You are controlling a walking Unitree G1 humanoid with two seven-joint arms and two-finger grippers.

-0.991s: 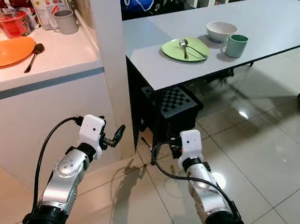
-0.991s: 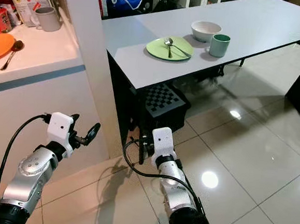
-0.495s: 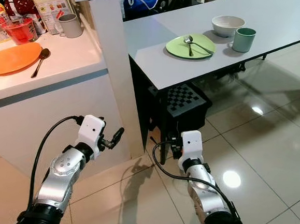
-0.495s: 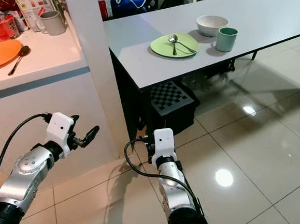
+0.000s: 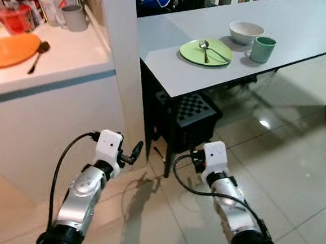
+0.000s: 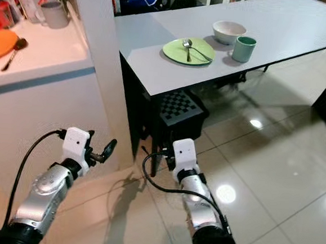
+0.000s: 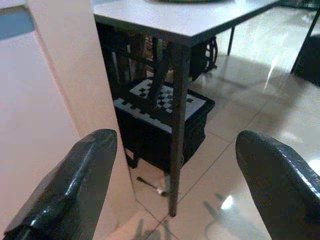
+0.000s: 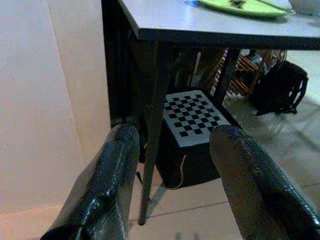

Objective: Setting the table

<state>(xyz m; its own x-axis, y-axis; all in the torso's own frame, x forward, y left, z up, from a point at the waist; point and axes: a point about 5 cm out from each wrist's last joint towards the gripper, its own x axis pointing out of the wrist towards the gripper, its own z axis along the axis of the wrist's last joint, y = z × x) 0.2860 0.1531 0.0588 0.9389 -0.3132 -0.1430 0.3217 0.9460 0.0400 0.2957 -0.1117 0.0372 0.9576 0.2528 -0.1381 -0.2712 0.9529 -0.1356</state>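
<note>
Green plate (image 5: 206,51): on my grey table (image 5: 306,26) — spoon and fork on it, bowl (image 5: 242,32) and mug (image 5: 262,49) beside
Left gripper (image 7: 170,190): fingers spread, empty, low
Right gripper (image 8: 172,185): spread too — holding nothing

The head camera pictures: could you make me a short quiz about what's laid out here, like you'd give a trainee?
1. True or false: the orange plate lies on the grey table.
2. Which thing rests on the green plate?
A. a knife
B. a spoon
C. a napkin
3. Fill in: beside the white bowl stands a green ____.

Key
1. False: it lies on the white counter, with a dark spoon next to it. The left gripper and right gripper hang low and open, holding nothing.
2. B
3. cup
</note>
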